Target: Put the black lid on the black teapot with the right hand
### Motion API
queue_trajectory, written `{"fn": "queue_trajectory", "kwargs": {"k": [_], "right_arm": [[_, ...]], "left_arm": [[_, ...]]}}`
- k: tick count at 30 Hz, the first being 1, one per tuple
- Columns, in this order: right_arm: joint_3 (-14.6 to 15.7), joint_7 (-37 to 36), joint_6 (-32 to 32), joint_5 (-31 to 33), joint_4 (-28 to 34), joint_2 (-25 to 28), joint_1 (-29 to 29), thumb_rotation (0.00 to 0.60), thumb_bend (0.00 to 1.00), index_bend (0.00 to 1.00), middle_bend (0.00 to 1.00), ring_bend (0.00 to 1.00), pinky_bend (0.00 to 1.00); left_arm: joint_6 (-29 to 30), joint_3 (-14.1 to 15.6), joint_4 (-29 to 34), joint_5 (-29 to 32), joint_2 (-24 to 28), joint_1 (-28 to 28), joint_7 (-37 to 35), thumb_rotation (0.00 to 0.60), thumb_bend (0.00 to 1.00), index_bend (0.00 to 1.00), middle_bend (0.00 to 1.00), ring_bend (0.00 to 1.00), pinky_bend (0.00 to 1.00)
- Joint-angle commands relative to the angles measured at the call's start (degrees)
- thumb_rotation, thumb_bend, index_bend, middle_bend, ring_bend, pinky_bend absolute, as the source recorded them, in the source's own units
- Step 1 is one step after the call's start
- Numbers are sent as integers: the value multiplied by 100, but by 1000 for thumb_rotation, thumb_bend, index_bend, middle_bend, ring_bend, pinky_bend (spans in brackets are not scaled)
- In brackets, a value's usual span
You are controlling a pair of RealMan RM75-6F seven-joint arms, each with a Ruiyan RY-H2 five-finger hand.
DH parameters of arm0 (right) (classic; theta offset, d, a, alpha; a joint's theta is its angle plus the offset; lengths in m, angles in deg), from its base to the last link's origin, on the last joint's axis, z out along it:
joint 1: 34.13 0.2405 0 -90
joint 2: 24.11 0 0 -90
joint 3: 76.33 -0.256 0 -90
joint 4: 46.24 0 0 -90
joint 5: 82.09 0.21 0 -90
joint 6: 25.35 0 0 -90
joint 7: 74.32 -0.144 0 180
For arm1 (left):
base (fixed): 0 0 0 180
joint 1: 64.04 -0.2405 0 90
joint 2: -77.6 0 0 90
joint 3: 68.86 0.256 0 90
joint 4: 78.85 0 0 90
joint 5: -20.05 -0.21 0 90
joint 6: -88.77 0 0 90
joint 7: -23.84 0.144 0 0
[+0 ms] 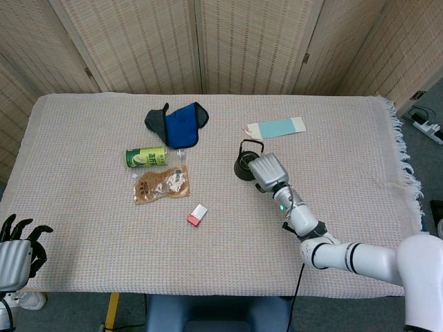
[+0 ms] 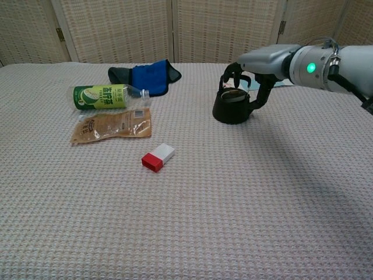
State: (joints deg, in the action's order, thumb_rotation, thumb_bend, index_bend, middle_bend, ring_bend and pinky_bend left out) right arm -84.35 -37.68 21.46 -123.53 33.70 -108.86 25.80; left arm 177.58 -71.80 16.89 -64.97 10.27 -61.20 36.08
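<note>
The black teapot [image 2: 232, 109] stands right of the table's middle, its wire handle upright. On its opening sits the black lid [image 2: 235, 95]. My right hand [image 2: 260, 63] hovers just right of the pot, fingers apart and hanging down beside the handle, holding nothing. In the head view the right hand [image 1: 268, 171] lies just to the near right of the teapot [image 1: 242, 167] and hides part of it. My left hand [image 1: 16, 250] rests off the table's front left corner, empty, with its fingers spread.
A blue and dark cloth [image 1: 176, 123] lies at the back, with a green bottle [image 1: 145, 157] and a brown pouch [image 1: 161, 185] nearer. A small red and white box [image 1: 196, 215] sits near the middle. A light blue card [image 1: 277, 127] lies behind the teapot.
</note>
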Motion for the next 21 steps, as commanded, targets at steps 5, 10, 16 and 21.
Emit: {"fn": "queue_trajectory", "kwargs": {"k": [5, 10, 16, 21], "right_arm": [[9, 17, -62, 71, -164, -117, 80, 600, 327, 172, 288, 850, 835], [71, 74, -113, 177, -244, -186, 111, 600, 327, 171, 292, 853, 835], [126, 106, -122, 229, -351, -262, 133, 600, 327, 171, 295, 854, 835], [35, -130, 171, -47, 29, 1, -19, 600, 327, 171, 296, 855, 835]], "left_arm": [[10, 0, -3, 13, -4, -12, 8, 600, 339, 370, 181, 163, 47], [16, -2, -20, 32, -1, -26, -4, 600, 339, 370, 181, 163, 47], [9, -4, -49, 35, -11, -26, -23, 600, 339, 370, 181, 163, 47], [8, -14, -78, 52, -11, -30, -65, 600, 339, 369, 181, 163, 47]]}}
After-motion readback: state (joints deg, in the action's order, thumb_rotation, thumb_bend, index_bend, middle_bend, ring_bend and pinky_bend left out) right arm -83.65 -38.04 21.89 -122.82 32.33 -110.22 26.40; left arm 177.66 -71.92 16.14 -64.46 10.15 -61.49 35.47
